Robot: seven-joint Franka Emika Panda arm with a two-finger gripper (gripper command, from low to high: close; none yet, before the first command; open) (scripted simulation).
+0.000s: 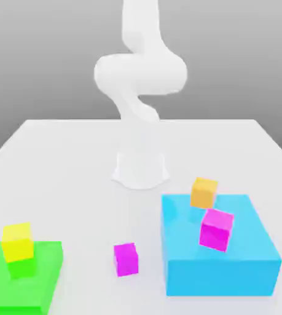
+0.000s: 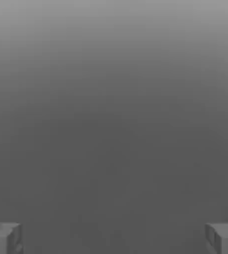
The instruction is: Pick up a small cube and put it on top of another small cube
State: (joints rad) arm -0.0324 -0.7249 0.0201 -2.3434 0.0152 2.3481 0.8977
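Exterior view: my arm (image 1: 140, 80) rises from its base at 12 o'clock on the white worktop (image 1: 75, 166). Large blue block (image 1: 217, 258) at 4 o'clock carries an orange cube (image 1: 203, 192) and a magenta cube (image 1: 216, 229). Second small magenta cube (image 1: 125, 259) at 6 o'clock on the worktop. Green block (image 1: 23, 283) at 8 o'clock, with a yellow cube (image 1: 17, 241) on it. Hand view: my claw (image 2: 114, 238) spread wide apart, fingertips (image 2: 4, 238) at opposite edges, nothing between them, grey backdrop beyond.

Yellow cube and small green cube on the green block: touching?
Touching. In the exterior view the yellow cube sits directly on the small green cube, no gap visible between them.
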